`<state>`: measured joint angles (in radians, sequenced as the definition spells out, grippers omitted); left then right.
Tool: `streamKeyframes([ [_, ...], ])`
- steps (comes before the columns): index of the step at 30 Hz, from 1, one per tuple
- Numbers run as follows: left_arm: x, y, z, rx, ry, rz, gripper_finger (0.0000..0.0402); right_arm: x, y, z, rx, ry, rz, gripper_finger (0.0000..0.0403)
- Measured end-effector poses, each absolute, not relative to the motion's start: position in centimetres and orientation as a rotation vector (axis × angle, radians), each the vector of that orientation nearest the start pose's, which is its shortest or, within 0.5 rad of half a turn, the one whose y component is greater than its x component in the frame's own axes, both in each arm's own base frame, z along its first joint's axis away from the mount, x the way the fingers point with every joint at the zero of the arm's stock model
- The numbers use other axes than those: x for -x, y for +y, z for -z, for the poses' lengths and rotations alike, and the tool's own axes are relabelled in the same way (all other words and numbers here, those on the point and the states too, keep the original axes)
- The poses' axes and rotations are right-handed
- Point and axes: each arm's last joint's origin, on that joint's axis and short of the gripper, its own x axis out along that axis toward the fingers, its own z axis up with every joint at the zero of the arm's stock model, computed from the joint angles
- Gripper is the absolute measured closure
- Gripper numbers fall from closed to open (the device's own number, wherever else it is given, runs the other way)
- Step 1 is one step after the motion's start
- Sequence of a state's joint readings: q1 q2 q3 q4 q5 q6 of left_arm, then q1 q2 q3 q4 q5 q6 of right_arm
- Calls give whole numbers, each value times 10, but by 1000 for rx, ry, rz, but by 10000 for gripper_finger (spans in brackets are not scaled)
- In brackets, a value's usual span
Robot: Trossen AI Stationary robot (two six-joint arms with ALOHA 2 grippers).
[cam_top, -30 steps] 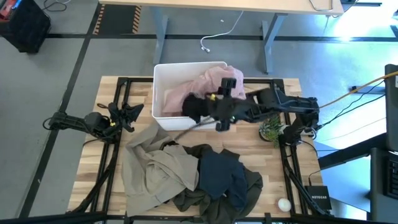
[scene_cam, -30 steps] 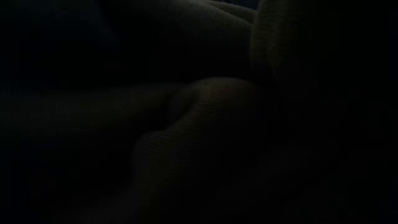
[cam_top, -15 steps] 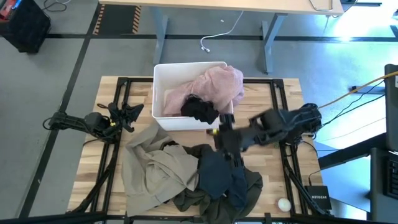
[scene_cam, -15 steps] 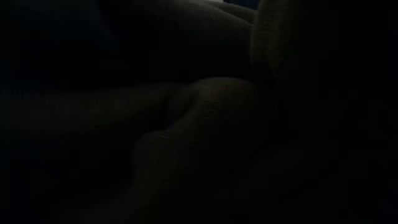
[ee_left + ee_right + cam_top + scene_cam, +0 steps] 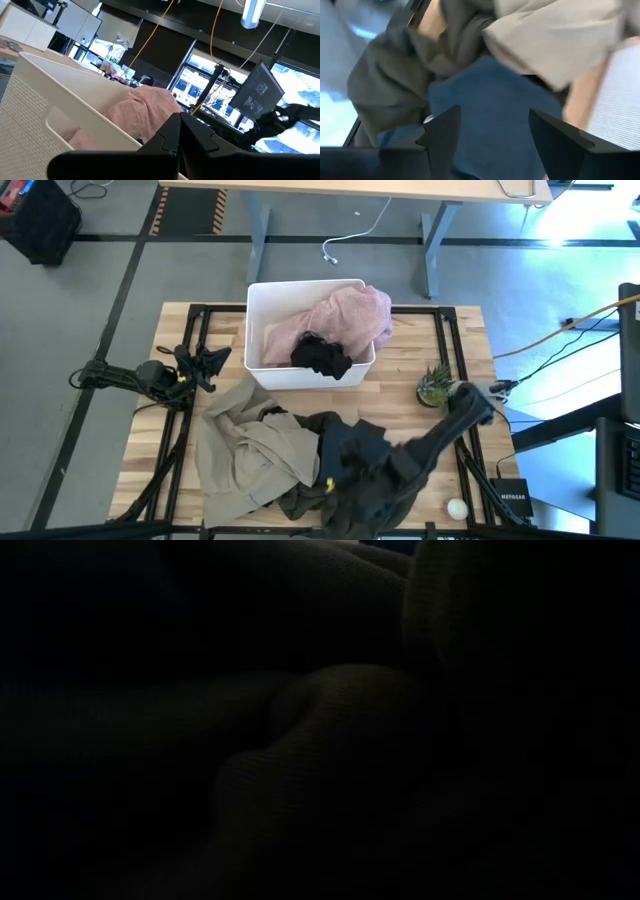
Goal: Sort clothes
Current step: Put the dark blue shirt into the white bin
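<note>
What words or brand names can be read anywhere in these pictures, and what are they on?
"NETGEAR": on the small black box at the table's near right corner, small but just readable.
Monitor screens in the room behind: too blurred to read.
Nothing readable on the clothes or the white bin.

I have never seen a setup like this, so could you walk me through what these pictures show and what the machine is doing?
Two dark robot arms work at a wooden table. One camera looks straight down; one sits on each wrist; the table-level one is blocked by cloth.

In the white bin lie a pale pink garment and a small black one. On the table lie a beige garment, a dark blue one and an olive one, beside a small plant.

The right tool hangs open over the blue cloth, holding nothing. The left tool waits at the table's edge.
</note>
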<state>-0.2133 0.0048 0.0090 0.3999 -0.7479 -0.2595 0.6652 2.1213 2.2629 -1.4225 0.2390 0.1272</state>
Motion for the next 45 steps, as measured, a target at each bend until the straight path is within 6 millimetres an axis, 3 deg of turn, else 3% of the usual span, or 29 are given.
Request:
streamKeyframes([
  [4, -85, 2, -201, 442, -431, -479, 398, -329, 276, -305, 518, 1244, -294, 155],
  [8, -85, 2, -201, 439, -430, -479, 398, -319, 287, -297, 539, 1265, -259, 155],
  [14, -85, 2, -201, 439, -430, -479, 398, -302, 281, -281, 574, 1331, -155, 155],
  [19, -85, 2, -201, 434, -429, -480, 398, -284, 263, -258, 585, 1377, -84, 155],
  [24, -85, 2, -201, 417, -426, -484, 398, -271, 248, -241, 529, 1215, -79, 155],
  [28, -85, 2, -201, 411, -426, -485, 398, -265, 227, -215, 576, 1154, -8, 155],
  [34, -85, 2, -201, 410, -425, -485, 398, -274, 190, -171, 552, 1172, 74, 155],
  [38, -85, 2, -201, 412, -426, -485, 398, -281, 169, -155, 473, 1213, 89, 160],
  [41, -85, 2, -201, 413, -425, -484, 398, -285, 164, -156, 456, 1215, 104, 204],
  [45, -85, 2, -201, 421, -424, -483, 398, -289, 166, -166, 466, 1213, 99, 336],
])
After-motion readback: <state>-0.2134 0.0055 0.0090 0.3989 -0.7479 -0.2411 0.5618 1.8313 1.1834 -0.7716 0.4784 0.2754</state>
